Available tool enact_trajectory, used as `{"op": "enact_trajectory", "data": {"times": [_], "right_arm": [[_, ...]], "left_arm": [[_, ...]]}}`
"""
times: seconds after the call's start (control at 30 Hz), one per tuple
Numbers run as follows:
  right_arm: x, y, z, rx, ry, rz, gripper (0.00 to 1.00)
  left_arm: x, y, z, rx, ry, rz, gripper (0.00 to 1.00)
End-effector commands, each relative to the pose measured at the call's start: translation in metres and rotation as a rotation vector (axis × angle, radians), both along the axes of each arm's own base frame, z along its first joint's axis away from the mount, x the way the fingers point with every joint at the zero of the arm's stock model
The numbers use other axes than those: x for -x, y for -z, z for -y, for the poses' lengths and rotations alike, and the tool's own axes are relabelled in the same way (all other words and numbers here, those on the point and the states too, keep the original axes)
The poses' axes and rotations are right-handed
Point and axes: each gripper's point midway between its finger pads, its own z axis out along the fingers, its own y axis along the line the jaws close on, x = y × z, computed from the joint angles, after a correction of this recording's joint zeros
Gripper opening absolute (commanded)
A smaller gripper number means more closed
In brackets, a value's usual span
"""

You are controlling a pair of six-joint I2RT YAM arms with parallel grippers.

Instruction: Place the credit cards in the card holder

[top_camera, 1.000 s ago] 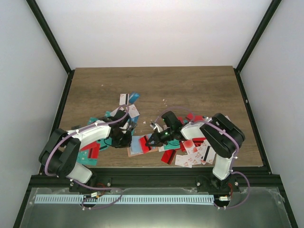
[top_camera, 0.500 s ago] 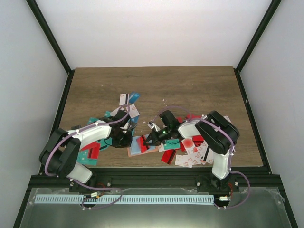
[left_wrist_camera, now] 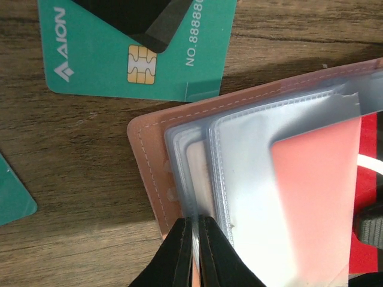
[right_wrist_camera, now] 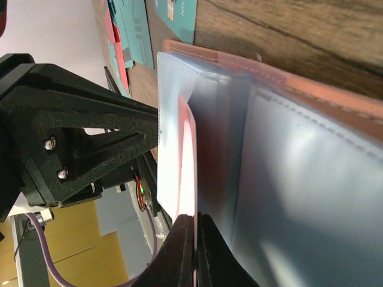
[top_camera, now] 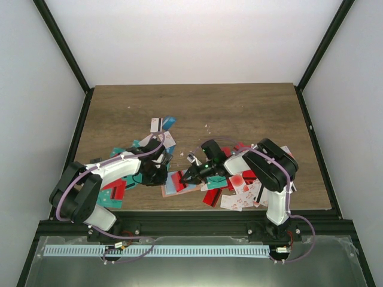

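The salmon-pink card holder (top_camera: pixel 175 186) lies open on the wood between my two grippers. My left gripper (left_wrist_camera: pixel 197 222) is shut on the edge of one clear inner sleeve, just inside the holder's stitched pink border (left_wrist_camera: pixel 146 155). My right gripper (right_wrist_camera: pixel 195 220) is shut on the edge of a red credit card (right_wrist_camera: pixel 187 161). That card stands partly inside a clear sleeve of the card holder (right_wrist_camera: pixel 311 89). Through the sleeve it shows as a pale red rectangle (left_wrist_camera: pixel 317 197). In the top view the left gripper (top_camera: pixel 163 174) sits at the left edge of the holder and the right gripper near its middle.
A teal card (left_wrist_camera: pixel 114 54) lies just beyond the holder. More teal and red cards (top_camera: pixel 114 191) lie under the left arm. White cards with red marks (top_camera: pixel 242 194) lie under the right arm, and a few cards (top_camera: pixel 163 125) sit farther back. The left arm's black frame (right_wrist_camera: pixel 72 137) is close beside the right gripper.
My right gripper has crept a little to the left towards the holder with the red card. The left gripper keeps its grip and place.
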Motion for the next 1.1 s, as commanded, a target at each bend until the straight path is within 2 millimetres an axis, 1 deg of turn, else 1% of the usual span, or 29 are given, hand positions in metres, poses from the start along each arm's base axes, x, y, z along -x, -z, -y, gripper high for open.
{"op": "enact_trajectory", "data": {"times": [0.0, 0.23, 0.5, 0.77, 0.9, 1.07], "right_arm": [[-0.002, 0.007, -0.001, 0.002, 0.026, -0.045, 0.01], [0.0, 0.013, -0.003, 0.003, 0.039, -0.045, 0.01], [0.002, 0.015, -0.01, -0.014, 0.043, -0.049, 0.01], [0.009, 0.014, -0.016, -0.036, 0.037, -0.075, 0.01], [0.013, 0.013, -0.02, -0.039, 0.028, -0.077, 0.01], [0.018, 0.02, -0.02, -0.017, 0.033, -0.088, 0.01]], "left_arm": [[0.008, 0.013, -0.005, -0.045, 0.008, -0.024, 0.06], [0.01, 0.013, -0.003, -0.04, 0.013, -0.023, 0.06], [0.012, 0.014, -0.001, -0.041, 0.024, -0.024, 0.06], [0.016, 0.02, -0.005, -0.06, 0.025, -0.028, 0.06], [0.018, 0.023, -0.012, -0.085, 0.007, -0.025, 0.07], [0.02, 0.023, -0.013, -0.077, -0.007, -0.015, 0.08]]}}
